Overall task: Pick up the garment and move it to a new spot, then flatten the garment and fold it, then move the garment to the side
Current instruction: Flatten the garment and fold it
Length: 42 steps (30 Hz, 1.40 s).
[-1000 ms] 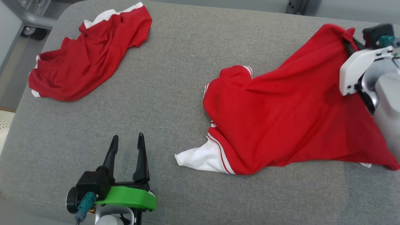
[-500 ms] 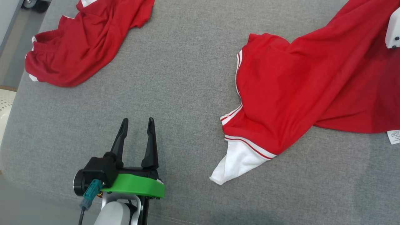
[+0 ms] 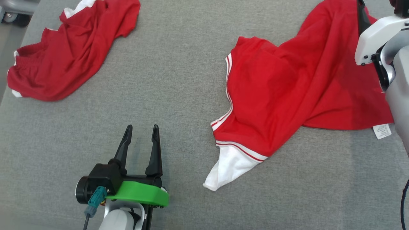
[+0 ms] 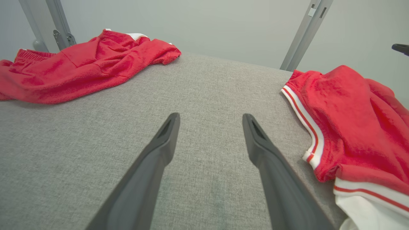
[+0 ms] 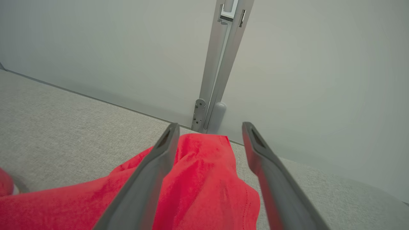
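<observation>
The grey padded tabletop carries the red garment on its right side, crumpled, with the white hem at the near end. The right gripper stands open above its far corner and holds nothing. The left gripper is open too, over bare tabletop. The moving step seems done; flattening probably comes next, and it calls for gripping two corners and pulling them apart.

Lab-like test bay: grey padded table, aluminium frame post.

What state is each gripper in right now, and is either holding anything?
Left gripper: open, empty.
Right gripper: open over the garment, gripping nothing.
</observation>
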Motion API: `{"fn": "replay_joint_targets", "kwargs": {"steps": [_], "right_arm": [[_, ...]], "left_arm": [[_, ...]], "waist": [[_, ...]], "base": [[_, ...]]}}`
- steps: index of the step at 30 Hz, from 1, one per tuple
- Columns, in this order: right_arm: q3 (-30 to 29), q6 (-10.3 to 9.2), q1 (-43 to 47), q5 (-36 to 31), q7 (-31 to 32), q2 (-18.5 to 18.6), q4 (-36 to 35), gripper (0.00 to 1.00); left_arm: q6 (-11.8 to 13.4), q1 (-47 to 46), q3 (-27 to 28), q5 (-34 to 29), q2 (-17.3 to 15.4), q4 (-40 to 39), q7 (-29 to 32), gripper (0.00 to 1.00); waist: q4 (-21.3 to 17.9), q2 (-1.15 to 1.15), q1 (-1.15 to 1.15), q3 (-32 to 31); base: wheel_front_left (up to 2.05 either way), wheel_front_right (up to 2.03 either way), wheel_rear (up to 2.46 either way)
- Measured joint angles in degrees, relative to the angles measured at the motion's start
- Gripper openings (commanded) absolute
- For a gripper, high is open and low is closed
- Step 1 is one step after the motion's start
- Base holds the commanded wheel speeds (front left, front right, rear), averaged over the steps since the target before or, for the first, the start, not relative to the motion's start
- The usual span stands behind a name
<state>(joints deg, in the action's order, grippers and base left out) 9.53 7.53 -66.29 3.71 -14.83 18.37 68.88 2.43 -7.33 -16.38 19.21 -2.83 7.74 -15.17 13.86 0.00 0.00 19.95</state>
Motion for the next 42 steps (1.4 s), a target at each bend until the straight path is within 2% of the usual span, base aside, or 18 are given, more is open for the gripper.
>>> {"fn": "replay_joint_targets", "kwargs": {"steps": [8, 13, 19, 23, 28, 34, 35, 36, 37, 38, 42], "right_arm": [[-1.14, -0.01, 15.66, 5.46, -0.23, -2.41, -19.44, 1.0], [-3.75, -0.01, 27.83, 6.79, -0.23, -4.0, -34.71, 1.0], [-7.53, -0.03, 43.25, 5.71, -0.23, -9.8, -47.77, 1.0], [-7.58, -0.03, 49.62, 5.31, -0.23, -13.18, -51.94, 1.0], [-6.65, -0.03, 52.52, 5.02, -0.23, -14.46, -53.1, 1.0], [-7.06, -0.03, 52.85, 3.66, -0.16, -14.89, -52.6, 1.0], [-7.14, -0.03, 52.85, 3.65, -0.16, -14.91, -52.68, 1.0], [-7.31, -0.03, 52.85, 3.65, -0.16, -15.02, -52.77, 1.0], [-7.45, -0.03, 52.85, 3.65, -0.16, -15.08, -52.82, 1.0], [-7.61, -0.03, 52.85, 3.63, -0.16, -15.11, -52.83, 1.0], [-8.43, -0.03, 52.93, 3.54, -0.16, -15.25, -52.94, 1.0]], "left_arm": [[-1.47, 0.9, -0.14, -1.72, 0.0, 1.24, 0.01, 1.0], [-3.27, -0.82, -1.64, -2.57, 0.0, 3.35, 0.01, 1.0], [-5.13, -6.31, -3.49, -2.55, 0.03, 9.14, 0.0, 1.0], [-6.26, -9.69, -4.44, -1.64, 0.01, 15.86, 0.54, 1.0], [-7.48, -13.53, -5.1, -0.67, -0.15, 22.59, 1.79, 1.0], [-6.13, -16.94, -4.41, -0.02, -0.16, 30.05, 4.41, 1.0], [-6.12, -17.15, -4.37, 0.34, -0.16, 31.11, 5.1, 0.86], [-6.11, -17.34, -4.39, 0.85, -0.16, 32.0, 5.41, 0.49], [-6.08, -17.58, -4.38, 1.29, -0.15, 32.67, 5.7, 0.2], [-5.93, -17.87, -4.33, 1.51, -0.15, 33.34, 5.86, 0.0], [-5.58, -18.24, -4.36, 2.19, -0.12, 33.9, 4.13, 0.0]], "waist": [[-4.89, 0.0, 0.0, -3.17], [-8.47, 0.0, 0.0, -4.79], [-13.01, 0.0, 0.0, -5.93], [-15.98, 0.0, 0.0, -6.44], [-19.59, 0.0, 0.0, -6.68], [-22.7, 0.0, 0.0, -6.32], [-23.0, 0.0, 0.0, -6.25], [-23.27, 0.0, 0.0, -6.19], [-23.42, 0.0, 0.0, -6.15], [-23.45, 0.0, 0.0, -6.14], [-23.02, 0.0, 0.0, -6.47]], "base": [[0.0, 0.0, 0.0], [0.0, 0.0, 0.0], [0.0, 0.0, 0.0], [0.0, 0.0, 0.0], [0.0, 0.0, 0.0], [0.0, 0.0, 0.0], [0.0, 0.0, 0.0], [0.0, 0.0, 0.0], [0.0, 0.0, 0.0], [0.0, 0.0, 0.0], [0.0, 0.0, 0.0]]}}
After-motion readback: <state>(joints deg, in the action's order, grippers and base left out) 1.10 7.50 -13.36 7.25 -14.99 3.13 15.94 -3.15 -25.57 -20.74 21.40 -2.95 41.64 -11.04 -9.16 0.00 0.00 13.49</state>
